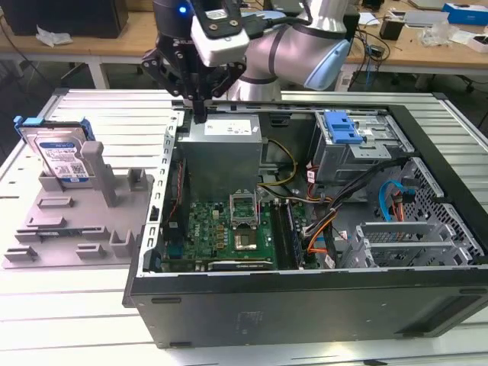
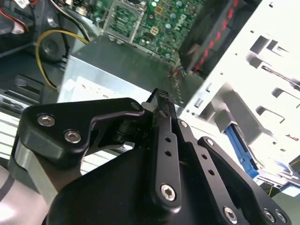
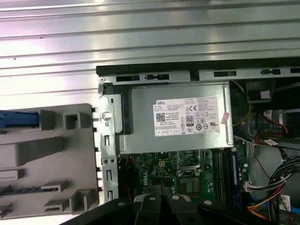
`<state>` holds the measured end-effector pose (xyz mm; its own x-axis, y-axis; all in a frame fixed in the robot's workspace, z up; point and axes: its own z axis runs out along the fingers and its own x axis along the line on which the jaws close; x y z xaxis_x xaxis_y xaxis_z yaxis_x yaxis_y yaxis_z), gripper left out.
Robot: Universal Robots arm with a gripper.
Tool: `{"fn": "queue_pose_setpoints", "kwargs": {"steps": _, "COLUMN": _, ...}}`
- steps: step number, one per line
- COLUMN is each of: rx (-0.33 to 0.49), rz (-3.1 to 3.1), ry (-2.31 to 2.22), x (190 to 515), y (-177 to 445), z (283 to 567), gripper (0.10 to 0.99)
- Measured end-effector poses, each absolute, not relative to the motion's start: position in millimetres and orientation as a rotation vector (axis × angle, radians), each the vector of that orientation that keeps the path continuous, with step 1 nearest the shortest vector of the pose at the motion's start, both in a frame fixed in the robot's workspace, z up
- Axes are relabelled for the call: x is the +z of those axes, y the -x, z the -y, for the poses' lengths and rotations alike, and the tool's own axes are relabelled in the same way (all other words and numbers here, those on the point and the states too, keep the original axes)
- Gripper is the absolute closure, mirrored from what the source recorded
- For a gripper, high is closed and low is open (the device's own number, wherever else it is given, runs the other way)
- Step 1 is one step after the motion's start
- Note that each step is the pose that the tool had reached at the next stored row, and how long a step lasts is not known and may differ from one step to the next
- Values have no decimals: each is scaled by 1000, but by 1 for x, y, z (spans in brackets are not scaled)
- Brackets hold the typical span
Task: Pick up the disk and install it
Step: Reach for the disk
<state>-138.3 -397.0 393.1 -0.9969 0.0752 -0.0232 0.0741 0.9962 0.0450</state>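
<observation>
**Ana:** Slatted metal table (image 1: 76, 305), with wooden benches behind it. What sits at the exterior view's left?

**Ben:** A grey moulded fixture (image 1: 76, 229) lies flat on the slats. The disk (image 1: 61, 152) stands on edge at the far corner of it, label facing the camera, with the blue bracket framing it. The first wrist view catches that bracket as a blue strip along the fixture's edge.

**Ana:** Is anything holding it?

**Ben:** Nothing is. It rests in the fixture, outside the computer case (image 1: 305, 305) and well apart from the arm.

**Ana:** And next along?

**Ben:** The open case starts just beside the fixture. The gripper (image 1: 200, 114) hangs by the far end of its left wall, pointing down at the corner of the grey power-supply box (image 1: 221, 145). Its fingers (image 2: 165, 123) are pressed together and pinch nothing. I cannot tell whether the tips touch the box.

**Ana:** What is below the box?

**Ben:** The green motherboard (image 1: 221, 229), with the processor socket near its middle. In the first wrist view the box's white label shows clearly, with the board beyond it.

**Ana:** And further right?

**Ben:** A metal drive cage (image 1: 358, 152) has a small blue latch (image 1: 341, 128) on top. Loose cables run below it, and the perforated case wall sits at the exterior view's far right.
</observation>
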Motion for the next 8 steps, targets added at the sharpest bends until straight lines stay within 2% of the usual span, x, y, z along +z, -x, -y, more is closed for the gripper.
{"fn": "queue_pose_setpoints", "kwargs": {"steps": 8, "rx": 69, "rz": -3114, "ry": -117, "x": 392, "y": 171, "z": 388, "gripper": 980}}
